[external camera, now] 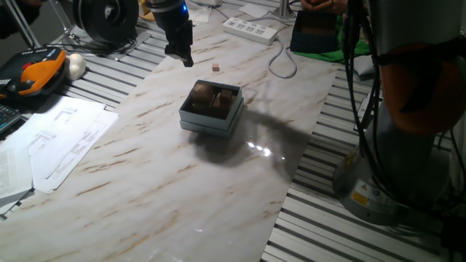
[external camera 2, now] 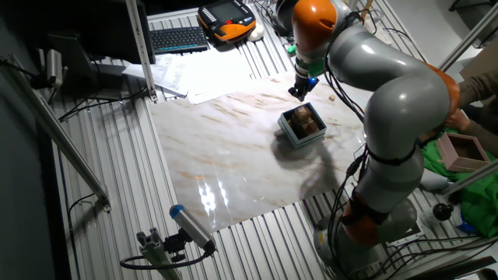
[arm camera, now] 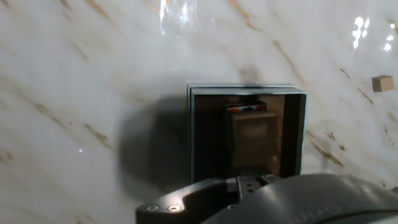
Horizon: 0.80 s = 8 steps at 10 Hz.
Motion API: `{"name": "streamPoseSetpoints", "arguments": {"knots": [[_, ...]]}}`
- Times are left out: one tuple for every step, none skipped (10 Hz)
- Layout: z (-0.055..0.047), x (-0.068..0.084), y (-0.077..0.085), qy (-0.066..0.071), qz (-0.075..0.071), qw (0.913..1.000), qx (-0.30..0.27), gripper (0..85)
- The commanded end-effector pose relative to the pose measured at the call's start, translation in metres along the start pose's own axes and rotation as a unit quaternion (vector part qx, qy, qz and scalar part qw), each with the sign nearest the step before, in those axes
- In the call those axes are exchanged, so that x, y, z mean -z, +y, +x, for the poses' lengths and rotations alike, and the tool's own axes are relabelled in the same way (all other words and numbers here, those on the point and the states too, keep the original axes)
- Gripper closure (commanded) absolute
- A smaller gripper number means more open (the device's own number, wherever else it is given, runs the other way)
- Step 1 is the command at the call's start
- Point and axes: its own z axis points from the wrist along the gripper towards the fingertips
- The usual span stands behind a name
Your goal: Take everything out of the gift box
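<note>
The gift box (external camera: pixel 211 109) is a small square box with grey-blue sides and a dark inside, standing on the marble tabletop. Brown wooden blocks (external camera: pixel 211 98) partly fill it. In the hand view the box (arm camera: pixel 199 134) holds a wooden block (arm camera: pixel 254 140) with the multicoloured puzzle cube (arm camera: pixel 245 109) partly hidden behind it. My gripper (external camera: pixel 183 58) hangs in the air behind and left of the box, apart from it and holding nothing. It also shows in the other fixed view (external camera 2: pixel 299 92), just beyond the box (external camera 2: pixel 302 126). Its fingers are too dark to tell apart.
A tiny brown wooden bit (external camera: pixel 216 67) lies behind the box and shows in the hand view (arm camera: pixel 382 83). A power strip (external camera: pixel 251 29) and a dark box on green cloth (external camera: pixel 317 33) stand at the back. Papers (external camera: pixel 58 138) and an orange pendant (external camera: pixel 36 73) lie at the left.
</note>
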Motion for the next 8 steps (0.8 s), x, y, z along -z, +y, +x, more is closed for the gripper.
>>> {"name": "streamPoseSetpoints", "arguments": {"knots": [[0.0,0.0,0.0,-0.003,0.017,0.9999,-0.002,68.0],[-0.002,-0.001,0.0,-0.007,0.024,0.9997,-0.003,34.0],[-0.01,-0.007,-0.003,-0.009,0.028,0.9996,-0.002,34.0],[-0.016,-0.015,-0.007,-0.013,0.031,0.9994,0.002,17.0],[-0.023,-0.025,-0.012,-0.019,0.03,0.9993,0.006,17.0],[-0.03,-0.037,-0.016,-0.022,0.027,0.9993,0.01,17.0],[-0.034,-0.05,-0.02,-0.027,0.028,0.9992,0.011,17.0],[-0.036,-0.059,-0.024,-0.027,0.026,0.9993,0.009,17.0]]}}
